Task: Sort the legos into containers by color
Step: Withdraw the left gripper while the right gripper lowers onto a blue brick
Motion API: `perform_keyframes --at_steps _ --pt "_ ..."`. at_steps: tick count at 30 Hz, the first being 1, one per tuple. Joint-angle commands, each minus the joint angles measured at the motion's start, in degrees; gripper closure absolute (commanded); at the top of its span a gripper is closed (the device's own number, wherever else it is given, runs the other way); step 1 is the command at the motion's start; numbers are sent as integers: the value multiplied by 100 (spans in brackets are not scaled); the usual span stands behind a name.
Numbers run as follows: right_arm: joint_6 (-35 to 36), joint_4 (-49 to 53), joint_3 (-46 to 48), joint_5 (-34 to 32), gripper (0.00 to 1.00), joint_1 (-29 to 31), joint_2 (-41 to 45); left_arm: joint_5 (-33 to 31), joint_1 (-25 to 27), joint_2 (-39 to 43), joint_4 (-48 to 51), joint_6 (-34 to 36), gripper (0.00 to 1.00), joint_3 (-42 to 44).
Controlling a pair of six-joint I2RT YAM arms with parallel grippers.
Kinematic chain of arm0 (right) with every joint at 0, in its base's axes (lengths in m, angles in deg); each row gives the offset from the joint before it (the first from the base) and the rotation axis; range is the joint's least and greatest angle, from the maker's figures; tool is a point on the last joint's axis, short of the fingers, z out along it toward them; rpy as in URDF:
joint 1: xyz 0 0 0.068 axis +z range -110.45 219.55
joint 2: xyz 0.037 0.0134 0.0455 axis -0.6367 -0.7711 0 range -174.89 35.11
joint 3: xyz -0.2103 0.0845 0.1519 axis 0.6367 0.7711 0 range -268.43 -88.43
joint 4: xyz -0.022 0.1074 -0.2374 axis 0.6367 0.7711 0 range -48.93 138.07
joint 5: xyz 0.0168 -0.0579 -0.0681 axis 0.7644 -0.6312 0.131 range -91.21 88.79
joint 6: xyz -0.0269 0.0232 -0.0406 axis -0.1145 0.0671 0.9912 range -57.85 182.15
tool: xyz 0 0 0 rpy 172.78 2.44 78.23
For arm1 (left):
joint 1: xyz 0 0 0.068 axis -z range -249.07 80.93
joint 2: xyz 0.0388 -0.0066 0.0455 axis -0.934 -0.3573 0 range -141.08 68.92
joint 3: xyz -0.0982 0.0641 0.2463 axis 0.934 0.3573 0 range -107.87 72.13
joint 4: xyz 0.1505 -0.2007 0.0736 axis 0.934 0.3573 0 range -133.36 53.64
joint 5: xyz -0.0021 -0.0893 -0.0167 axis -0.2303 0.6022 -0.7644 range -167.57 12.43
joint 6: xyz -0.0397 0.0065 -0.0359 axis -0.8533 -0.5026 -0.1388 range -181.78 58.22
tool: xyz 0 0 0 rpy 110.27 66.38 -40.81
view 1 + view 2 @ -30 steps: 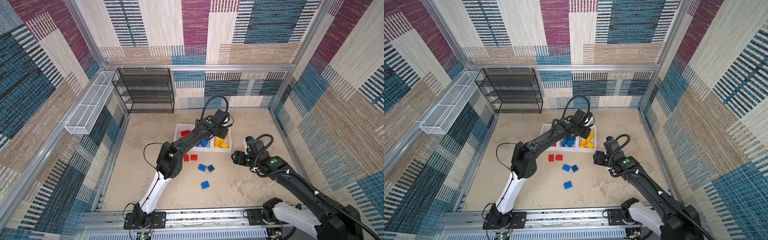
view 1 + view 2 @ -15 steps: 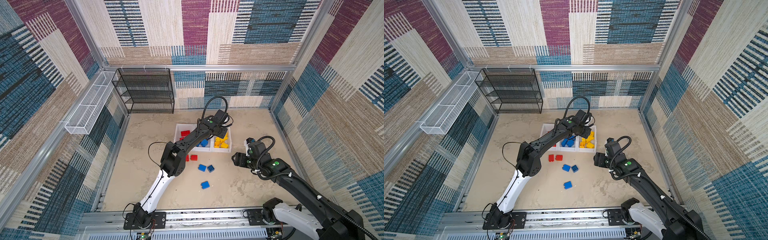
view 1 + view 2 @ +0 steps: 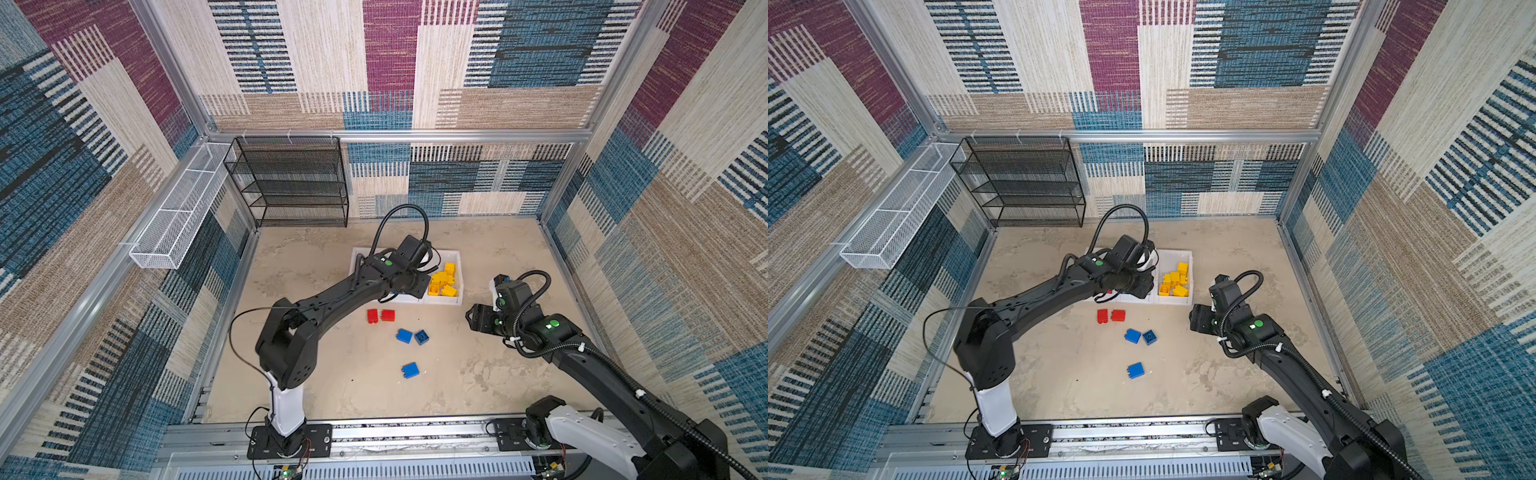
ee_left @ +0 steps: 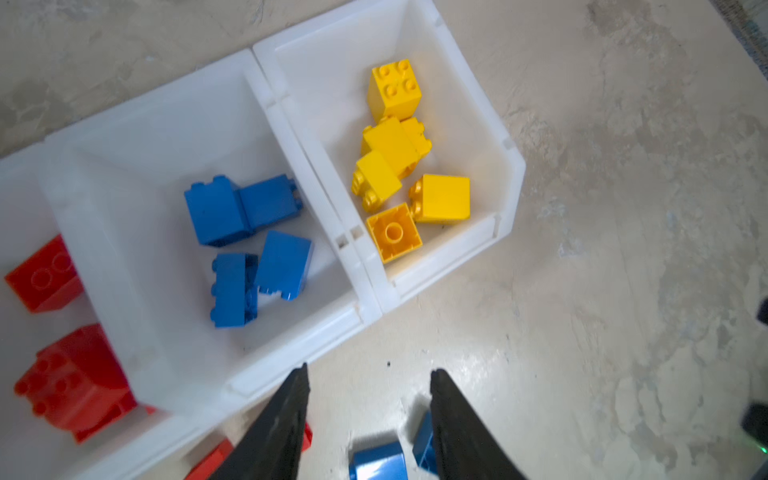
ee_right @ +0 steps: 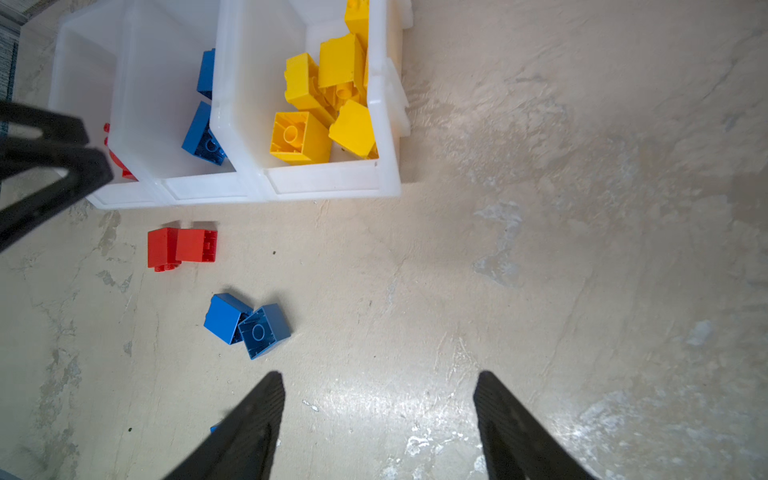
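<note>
While the left arm is stretching out over the row of white containers [image 5: 324, 183], its left gripper [image 4: 369, 370] is hanging released, the two black fingers [image 4: 286, 419] standing apart with nothing between them. Their tips are sitting just short of the middle bin's near rim. Ahead of that gripper many of the legos are already lying sorted. Red bricks [image 4: 75, 382] are resting in the left-hand bin and four blue bricks [image 4: 216, 212] are sitting in the middle bin. A heap of yellow bricks [image 4: 395, 141] is lying in the right-hand bin, the one nearest the other arm.

Behind the left gripper's fingertips, out on the beige floor [image 3: 478, 374], five more legos are lying loose. The loose red pair [image 5: 162, 247] is lying just outside the bins, the two bricks touching each other. A little farther back the blue pair [image 5: 226, 318] is lying pressed together, one brick showing its hollow underside. The lone blue brick [image 3: 410, 370] is lying by itself, well apart from that pair.

Over on the right, the right gripper [image 5: 379, 374] is hovering with its fingers spread wide and empty. The blue pair is lying ahead of it, off toward the left arm, with the containers beyond. A blue sliver is peeking out beside one of its fingers. That is probably the lone blue brick, though too little is showing for me to be sure.
</note>
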Motion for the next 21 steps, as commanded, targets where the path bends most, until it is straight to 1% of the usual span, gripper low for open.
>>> perform_keyframes --at_steps 1,4,8,10,13,17,21 --pt "-116 -204 -107 64 26 77 -214 -261 -19 803 -510 -358 49 882" --pt "-157 -286 -207 -10 26 298 -570 -502 -29 1516 -411 -633 49 1709" --pt "-338 -490 -424 -162 26 863 -1198 -346 -29 2380 -611 -1092 49 2766" --pt "-403 -559 -582 -245 25 1156 -1551 -365 -34 2756 -673 -1345 49 3206" --pt "-475 -685 -740 -245 24 1419 -2037 -372 -35 3269 -750 -1645 49 3819" --pt "-460 -818 -851 -226 24 1616 -2463 -392 -30 3801 -722 -1875 49 4218" --pt "-372 -886 -976 -210 25 1772 -2837 -371 -29 4058 -682 -1978 49 4432"
